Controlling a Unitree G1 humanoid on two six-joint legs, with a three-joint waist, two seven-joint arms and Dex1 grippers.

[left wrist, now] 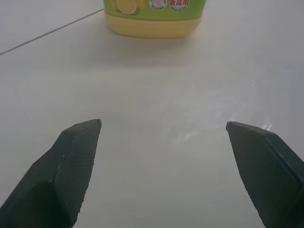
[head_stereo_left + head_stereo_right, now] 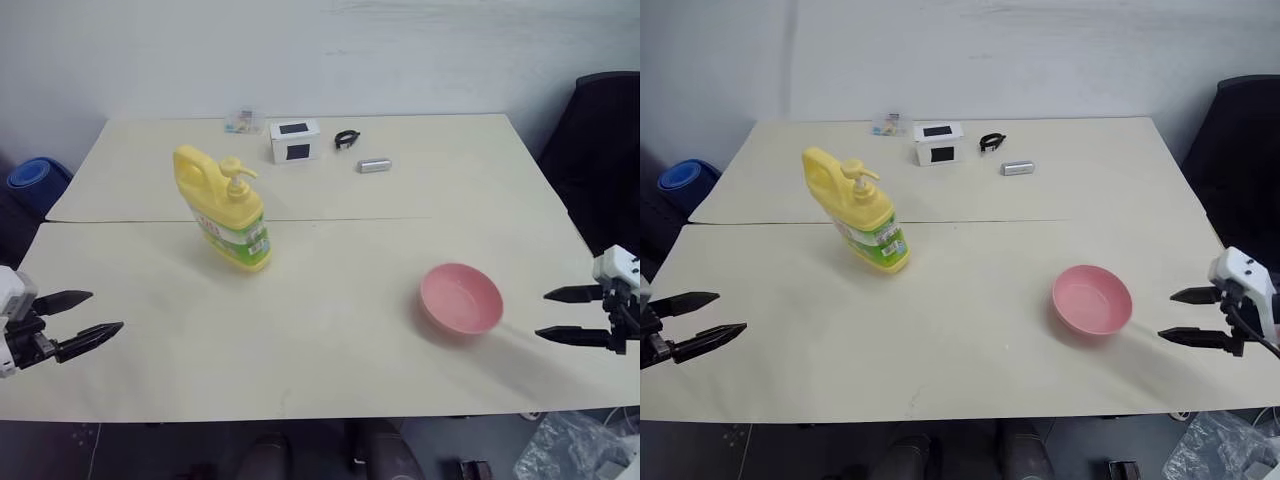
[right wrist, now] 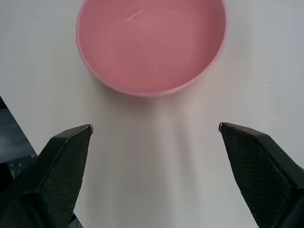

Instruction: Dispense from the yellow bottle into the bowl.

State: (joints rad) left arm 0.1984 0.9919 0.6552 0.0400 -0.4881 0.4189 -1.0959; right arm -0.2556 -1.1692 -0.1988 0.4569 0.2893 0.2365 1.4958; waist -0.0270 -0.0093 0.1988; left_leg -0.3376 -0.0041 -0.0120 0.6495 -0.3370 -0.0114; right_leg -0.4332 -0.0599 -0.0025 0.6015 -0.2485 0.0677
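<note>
The yellow bottle [image 2: 227,207] stands upright left of the table's middle, pump top up and green label facing me; its base [image 1: 154,21] lies ahead of my left gripper. The pink bowl [image 2: 460,297] sits empty on the right, near the front edge, also seen in the right wrist view [image 3: 151,42]. My left gripper [image 2: 88,318] hovers open at the table's left front corner, well short of the bottle. Just right of the bowl, my right gripper [image 2: 556,314] is open and points at it. Neither holds anything.
At the back of the cream table [image 2: 330,340] lie a white box [image 2: 295,141], a black clip [image 2: 346,139], a small metal cylinder [image 2: 374,165] and a small packet [image 2: 242,122]. A blue bin [image 2: 35,180] stands off the left side, a black chair [image 2: 600,170] off the right.
</note>
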